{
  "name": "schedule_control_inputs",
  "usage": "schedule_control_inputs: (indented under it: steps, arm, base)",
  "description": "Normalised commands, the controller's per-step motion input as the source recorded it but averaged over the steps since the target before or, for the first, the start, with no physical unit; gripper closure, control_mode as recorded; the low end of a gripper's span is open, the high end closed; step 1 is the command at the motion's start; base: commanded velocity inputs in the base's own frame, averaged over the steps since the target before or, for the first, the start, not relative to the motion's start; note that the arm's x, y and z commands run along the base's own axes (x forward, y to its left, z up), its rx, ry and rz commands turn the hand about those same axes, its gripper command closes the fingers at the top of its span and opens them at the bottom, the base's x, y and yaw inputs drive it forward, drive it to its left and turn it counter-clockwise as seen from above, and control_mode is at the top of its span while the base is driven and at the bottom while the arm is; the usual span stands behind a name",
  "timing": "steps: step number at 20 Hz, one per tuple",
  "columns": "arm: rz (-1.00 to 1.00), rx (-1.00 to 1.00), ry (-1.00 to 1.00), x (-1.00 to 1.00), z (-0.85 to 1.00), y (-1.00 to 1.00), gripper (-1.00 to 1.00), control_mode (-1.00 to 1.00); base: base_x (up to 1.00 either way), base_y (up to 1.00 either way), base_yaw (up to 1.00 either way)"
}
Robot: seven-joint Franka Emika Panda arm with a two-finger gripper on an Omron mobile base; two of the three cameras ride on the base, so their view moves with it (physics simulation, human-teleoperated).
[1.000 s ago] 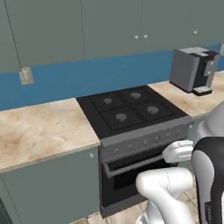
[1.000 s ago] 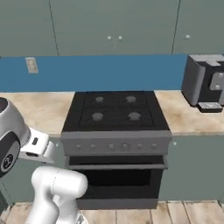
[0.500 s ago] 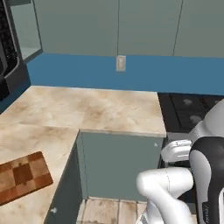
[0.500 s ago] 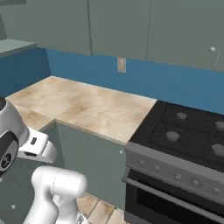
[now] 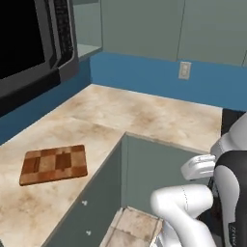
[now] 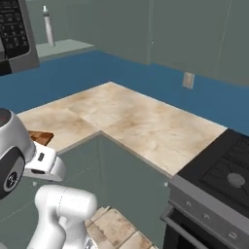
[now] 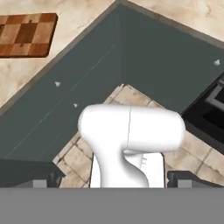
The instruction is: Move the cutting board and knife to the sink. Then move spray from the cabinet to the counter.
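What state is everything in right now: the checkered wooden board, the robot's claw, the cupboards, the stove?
Checkered wooden cutting board: lying flat on the beige marbled counter, untouched.
Two-finger gripper: open, holding nothing.
Grey-green cabinet fronts under the counter: closed.
Black stove: no pot on the visible burner.

A glossy white robot arm (image 5: pixel 183 212) built of thick, rounded tubular segments, seen beside the beige counter (image 5: pixel 144 116). A dark grey band rings the bulky joint nearest the cameras, and a smaller white block with a small dark slot sits against it. Two small dark finger tips (image 7: pixel 48 177) stand at the gripper (image 7: pixel 113 178).
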Motion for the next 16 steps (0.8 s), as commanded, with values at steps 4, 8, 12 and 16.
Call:
schedule_control_inputs:
  steps: [4, 8, 12, 16]
  arm:
    - [0.0, 0.0, 0.0, 0.0, 0.0, 0.0, -1.0, 1.0]
    - [0.0, 0.0, 0.0, 0.0, 0.0, 0.0, -1.0, 1.0]
    - [0.0, 0.0, 0.0, 0.0, 0.0, 0.0, -1.0, 1.0]
    - [0.0, 0.0, 0.0, 0.0, 0.0, 0.0, -1.0, 1.0]
  base:
    - [-0.07, -0.21, 0.38]
    - [-0.01, -0.02, 0.29]
    - [-0.12, 0.0, 0.33]
    - [-0.05, 0.0, 0.41]
